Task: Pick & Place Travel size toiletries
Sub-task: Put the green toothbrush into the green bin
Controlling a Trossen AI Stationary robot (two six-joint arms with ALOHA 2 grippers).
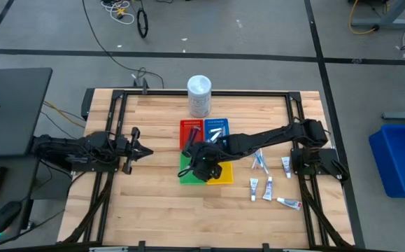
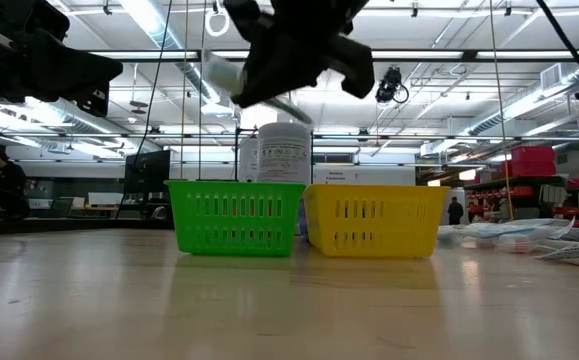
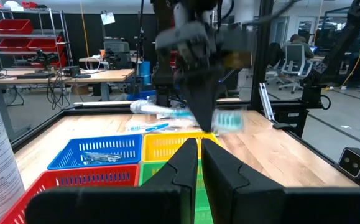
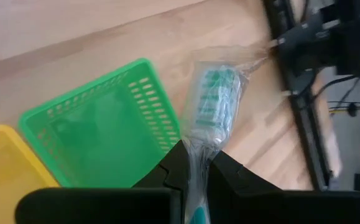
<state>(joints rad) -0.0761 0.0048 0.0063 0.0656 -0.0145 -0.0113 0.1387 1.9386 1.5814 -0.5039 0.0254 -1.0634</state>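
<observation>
**Wrapped toothbrush pinched above the green tray**

The right gripper (image 4: 195, 163) is pressed tight on the handle of a toothbrush (image 4: 212, 109) sealed in a clear wrapper. The brush lies crosswise in the fingertips, its long axis across the fingers, with the green-bristled head at the far end. In the overhead view the right gripper (image 1: 196, 162) hangs over the green tray (image 1: 187, 173), beside the yellow tray (image 1: 224, 173); the brush head seems to reach past the tray's edge over bare table (image 1: 160, 210) (hard to judge). More tubes (image 1: 267, 187) lie on the wood near the right arm's base. The left gripper (image 1: 143, 150) waits well apart at the left, fingers pressed together on nothing.
</observation>
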